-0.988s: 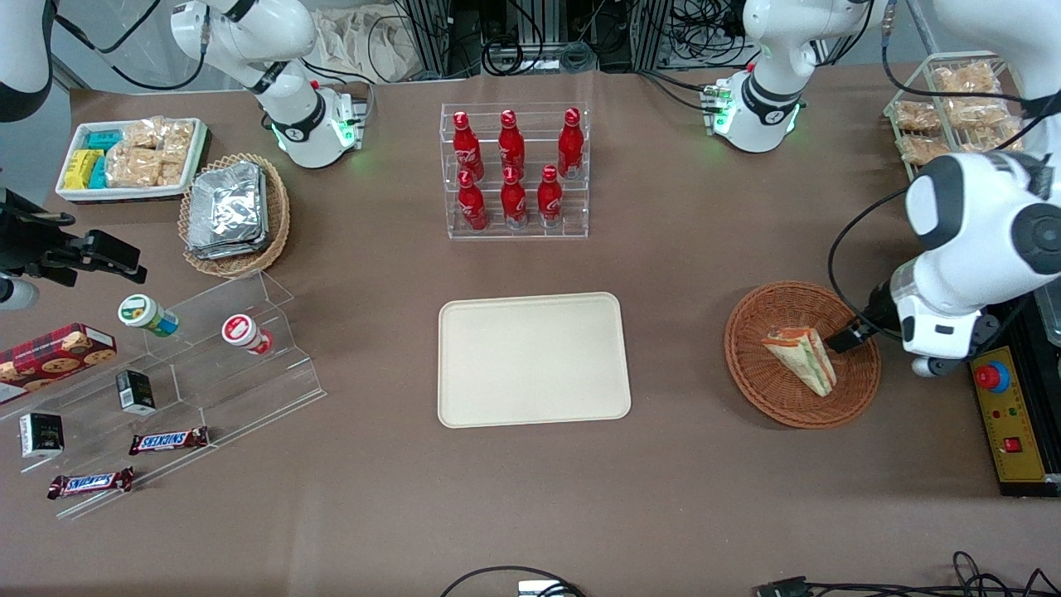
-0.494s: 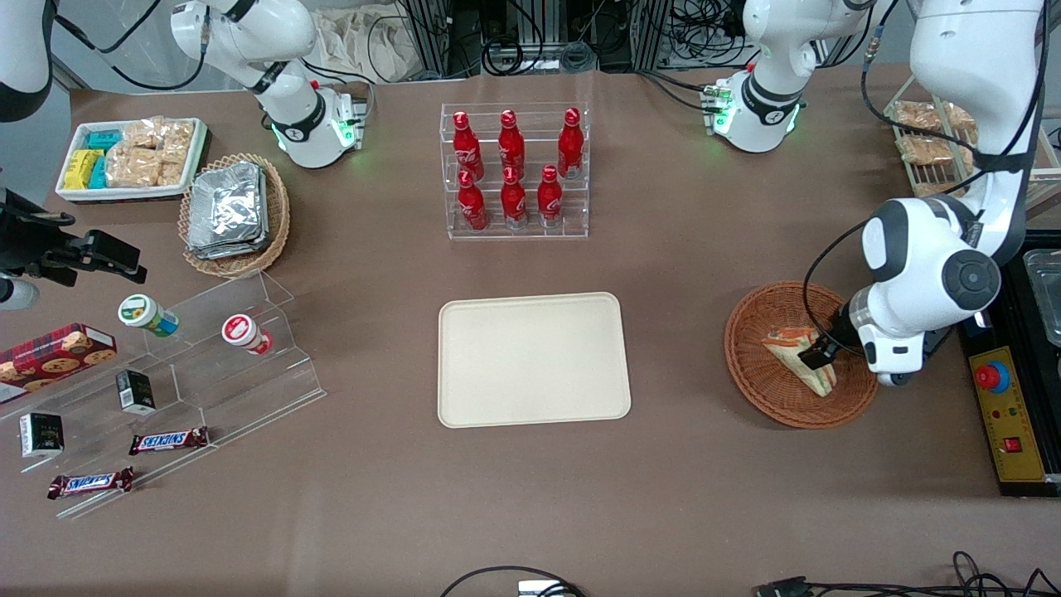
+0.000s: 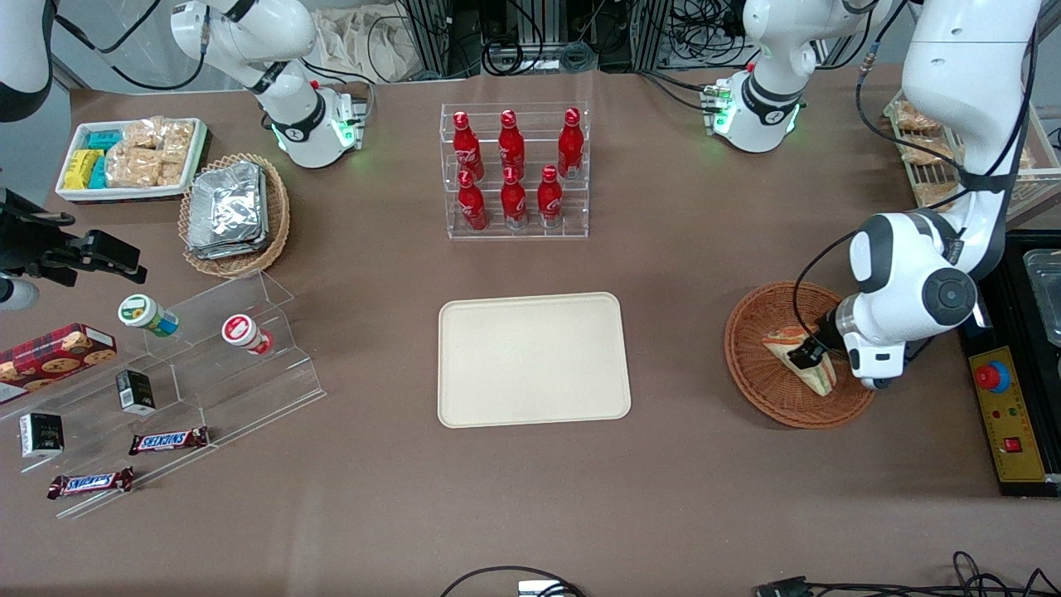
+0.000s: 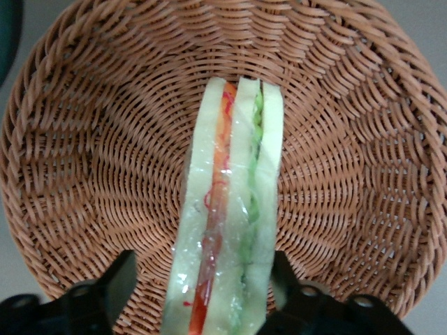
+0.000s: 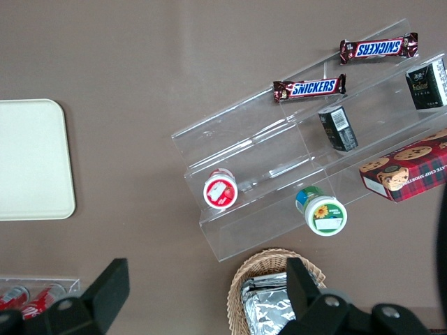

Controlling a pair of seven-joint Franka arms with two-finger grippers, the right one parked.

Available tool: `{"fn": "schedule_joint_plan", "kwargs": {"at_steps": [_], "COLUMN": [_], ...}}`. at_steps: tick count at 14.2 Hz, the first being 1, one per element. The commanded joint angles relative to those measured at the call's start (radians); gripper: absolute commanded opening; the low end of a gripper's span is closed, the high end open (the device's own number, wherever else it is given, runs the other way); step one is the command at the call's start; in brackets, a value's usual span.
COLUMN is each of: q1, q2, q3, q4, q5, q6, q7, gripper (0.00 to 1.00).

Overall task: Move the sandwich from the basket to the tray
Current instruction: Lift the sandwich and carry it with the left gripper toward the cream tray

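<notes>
The sandwich (image 3: 796,355) is a clear-wrapped wedge with pale bread and red, orange and green filling. It lies in the reddish-brown wicker basket (image 3: 767,390) toward the working arm's end of the table. It also shows in the left wrist view (image 4: 230,223), lying in the basket (image 4: 91,160). My left gripper (image 3: 808,355) is down in the basket, open, with one finger on each side of the sandwich's wide end (image 4: 202,289). One finger touches the bread, the other stands a little apart. The cream tray (image 3: 532,358) lies empty at the table's middle.
A clear rack of red bottles (image 3: 514,170) stands farther from the front camera than the tray. A wire rack of bagged snacks (image 3: 928,157) is near the working arm. A yellow control box (image 3: 1007,423) lies beside the basket. Snack shelves (image 3: 166,373) and a foil-packet basket (image 3: 232,211) lie toward the parked arm's end.
My left arm has come down over the basket. The gripper has moved down to straddle the sandwich's wide end. The sandwich has not moved.
</notes>
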Motion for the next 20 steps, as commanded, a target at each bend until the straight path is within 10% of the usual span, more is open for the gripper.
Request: {"fn": "schedule_joint_plan", "kwargs": {"at_steps": [1,6,12,20], "q1": [0.0,-0.048,-0.126,-0.294], "q2": [-0.007,0.0,0.009,0.191], "q3": [-0.005,-0.013,-0.062,-0.244], "q4": [0.02,0.27,0.604,0.678], "q5": [0.004,0.095,0.029,0.052], "q6": [-0.036,-0.385,-0.741,-0.583], "q7": [-0.023,0.0,0.022,0.126], "gripper": [0.0,0.0,0.0,0.0]}}
